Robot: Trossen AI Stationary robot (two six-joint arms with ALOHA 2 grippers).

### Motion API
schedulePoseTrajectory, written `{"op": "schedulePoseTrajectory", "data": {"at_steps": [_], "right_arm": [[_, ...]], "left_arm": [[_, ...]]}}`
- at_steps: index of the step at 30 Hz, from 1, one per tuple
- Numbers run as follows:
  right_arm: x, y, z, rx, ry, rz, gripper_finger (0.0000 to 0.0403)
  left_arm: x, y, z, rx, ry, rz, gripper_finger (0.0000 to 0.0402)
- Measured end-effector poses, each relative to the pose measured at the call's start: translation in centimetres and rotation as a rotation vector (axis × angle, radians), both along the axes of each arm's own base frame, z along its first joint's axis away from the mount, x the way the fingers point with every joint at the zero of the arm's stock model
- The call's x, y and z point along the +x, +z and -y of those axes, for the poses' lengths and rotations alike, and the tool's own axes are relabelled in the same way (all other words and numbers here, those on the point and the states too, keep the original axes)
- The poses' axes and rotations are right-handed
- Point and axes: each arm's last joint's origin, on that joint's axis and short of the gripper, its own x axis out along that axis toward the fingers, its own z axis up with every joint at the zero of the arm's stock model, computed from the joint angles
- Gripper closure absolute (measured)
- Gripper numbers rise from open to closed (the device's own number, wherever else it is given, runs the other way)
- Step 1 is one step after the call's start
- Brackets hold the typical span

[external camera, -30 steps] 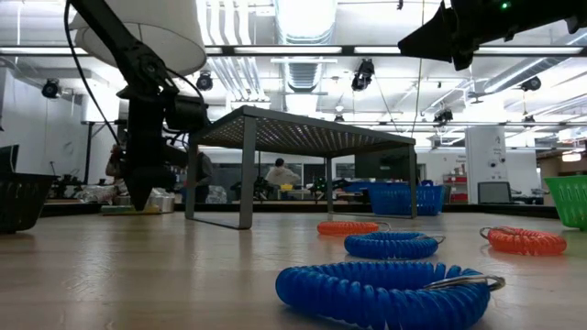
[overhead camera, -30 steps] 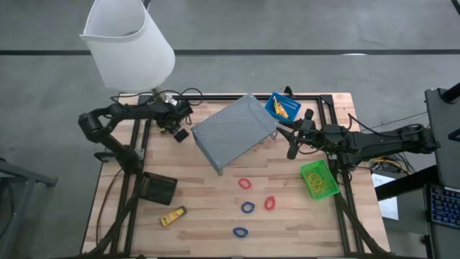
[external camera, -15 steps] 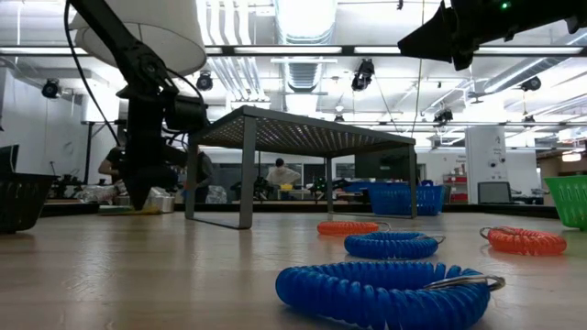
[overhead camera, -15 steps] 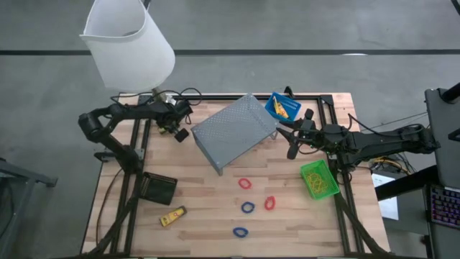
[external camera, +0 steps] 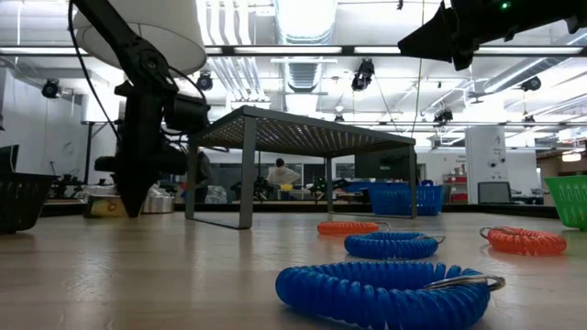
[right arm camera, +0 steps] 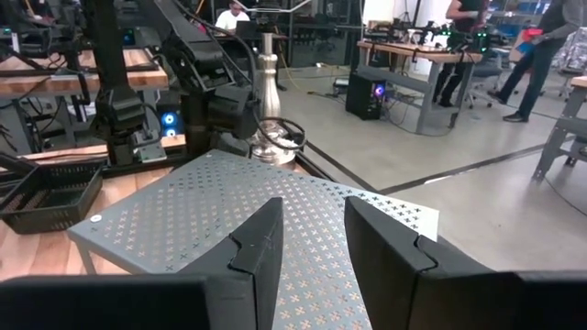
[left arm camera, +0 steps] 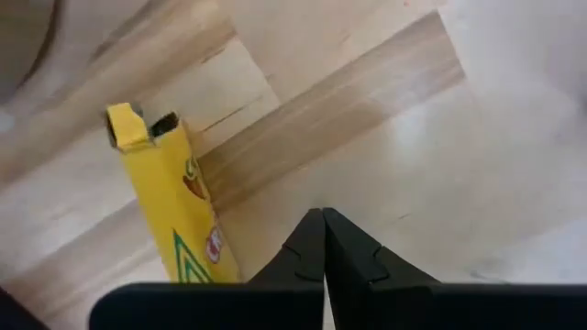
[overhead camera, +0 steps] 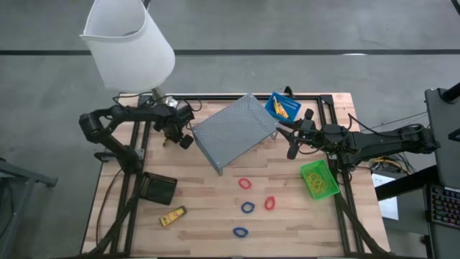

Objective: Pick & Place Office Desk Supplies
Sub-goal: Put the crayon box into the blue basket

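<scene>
Yellow pack (left arm camera: 174,215) lying flat on the surface, upper left of the high view

Looks light and stiff; I'd pinch its long sides mid-length. Left fingers (left arm camera: 323,240) are shut, empty, just beside it. Right fingers (right arm camera: 312,240) are parted, empty, above the mesh stand (overhead camera: 233,132).

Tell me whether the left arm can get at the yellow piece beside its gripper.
Probably yes: the yellow piece lies on bare wood right beside the shut left gripper, nothing between them; it would need opening first.
</scene>
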Motion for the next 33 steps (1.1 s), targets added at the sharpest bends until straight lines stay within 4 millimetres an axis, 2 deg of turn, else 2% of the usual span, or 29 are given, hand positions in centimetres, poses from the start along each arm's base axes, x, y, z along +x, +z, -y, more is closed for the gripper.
{"op": "schedulePoseTrajectory", "data": {"at_steps": [6,11,17,22,27,33], "right_arm": [[0.0,0.0,0.0,0.000,0.000,-0.001,0.0282],[0.0,0.0,0.0,0.000,0.000,-0.001,0.0276],[0.0,0.0,0.0,-0.001,0.000,-0.001,0.0273],[0.0,0.0,0.0,-0.001,0.000,-0.001,0.0280],[0.0,0.0,0.0,-0.001,0.000,-0.001,0.0287],[0.0,0.0,0.0,0.000,0.000,-0.001,0.0288]], "left_arm": [[0.2,0.2,1.0,-0.067,0.030,-0.022,0.0401],[0.3,1.1,1.0,-0.054,0.043,-0.043,0.0401],[0.0,3.3,1.0,0.038,0.056,0.024,0.0401],[-1.2,5.6,1.5,0.132,0.093,0.058,0.0393],[-2.2,7.0,2.0,0.199,0.124,0.067,0.0360],[-2.6,7.4,2.1,0.223,0.162,0.058,0.0278]]}}
